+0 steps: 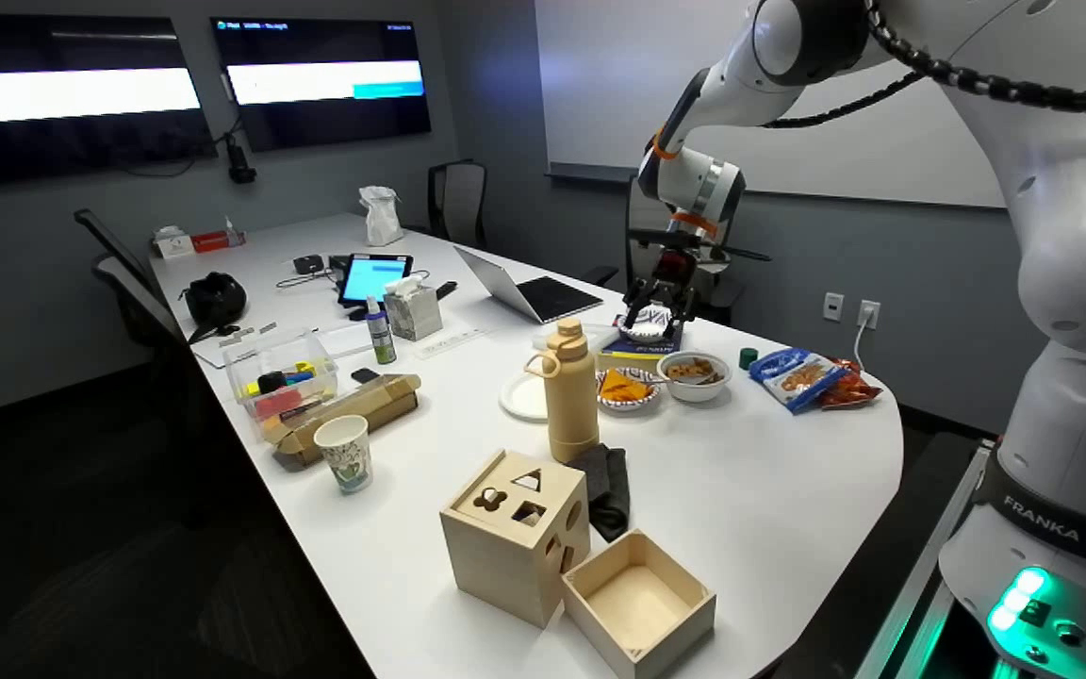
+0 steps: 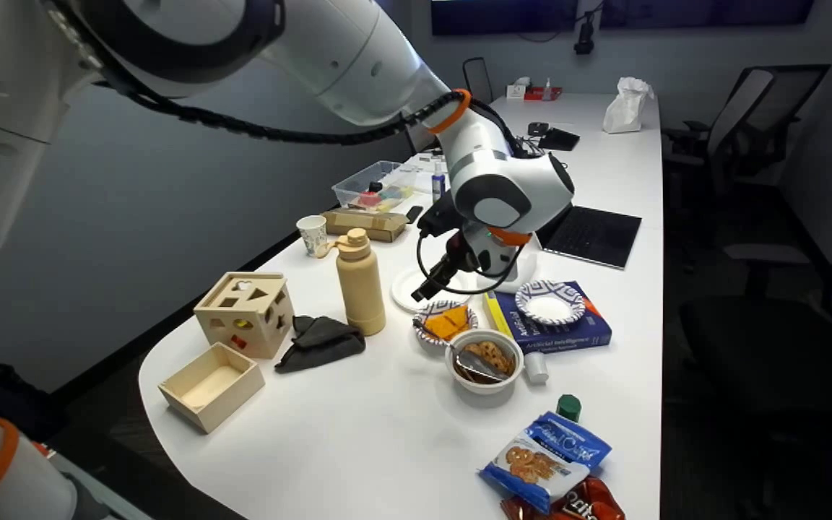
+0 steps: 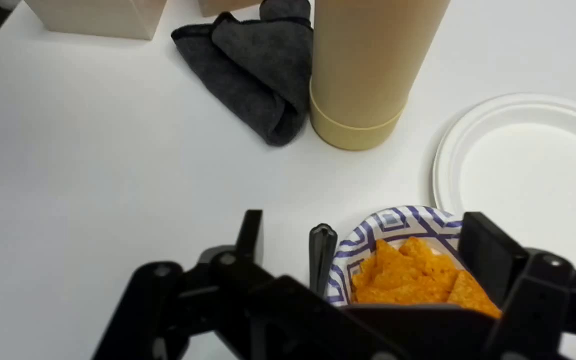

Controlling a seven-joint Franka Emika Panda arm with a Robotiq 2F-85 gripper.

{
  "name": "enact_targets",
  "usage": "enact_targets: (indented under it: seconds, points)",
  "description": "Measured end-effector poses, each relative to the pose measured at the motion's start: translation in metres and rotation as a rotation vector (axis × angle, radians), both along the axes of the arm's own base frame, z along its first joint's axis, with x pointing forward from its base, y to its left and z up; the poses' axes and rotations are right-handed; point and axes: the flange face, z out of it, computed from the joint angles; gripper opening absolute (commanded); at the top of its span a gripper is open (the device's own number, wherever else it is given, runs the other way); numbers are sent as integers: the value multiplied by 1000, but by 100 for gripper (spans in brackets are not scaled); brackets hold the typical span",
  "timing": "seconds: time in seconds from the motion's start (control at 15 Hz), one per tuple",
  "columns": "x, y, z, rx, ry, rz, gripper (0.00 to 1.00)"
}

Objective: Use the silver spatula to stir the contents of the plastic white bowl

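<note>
The white plastic bowl point(image 1: 697, 392) holds brown cookies and stands on the table in both exterior views point(image 2: 483, 388). The silver spatula point(image 2: 479, 365) rests in it, its handle sticking out over the rim towards the patterned chip bowl point(image 2: 427, 334). In the wrist view the spatula's handle end point(image 3: 322, 250) lies beside the chip bowl point(image 3: 393, 222), between my fingers in the picture. My gripper point(image 3: 368, 237) is open and empty, above and apart from the handle. It also shows in an exterior view point(image 2: 430, 287). My gripper hides the rest of the spatula in the wrist view.
A tan bottle point(image 2: 362, 289), a white plate point(image 3: 533, 165) and a dark cloth point(image 3: 258, 70) are nearby. A blue book point(image 2: 568, 334) bears another patterned bowl point(image 2: 549, 305). A small grey cup point(image 2: 536, 367), a green cap point(image 2: 569, 407) and snack bags point(image 2: 546, 458) are near the white bowl.
</note>
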Motion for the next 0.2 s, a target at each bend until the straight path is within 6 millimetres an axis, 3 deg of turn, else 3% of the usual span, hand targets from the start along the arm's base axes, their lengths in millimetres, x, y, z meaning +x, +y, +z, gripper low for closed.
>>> enact_targets:
  seconds: [0.2]
  points:
    - [-7,19,28,-127,-58,6,100]
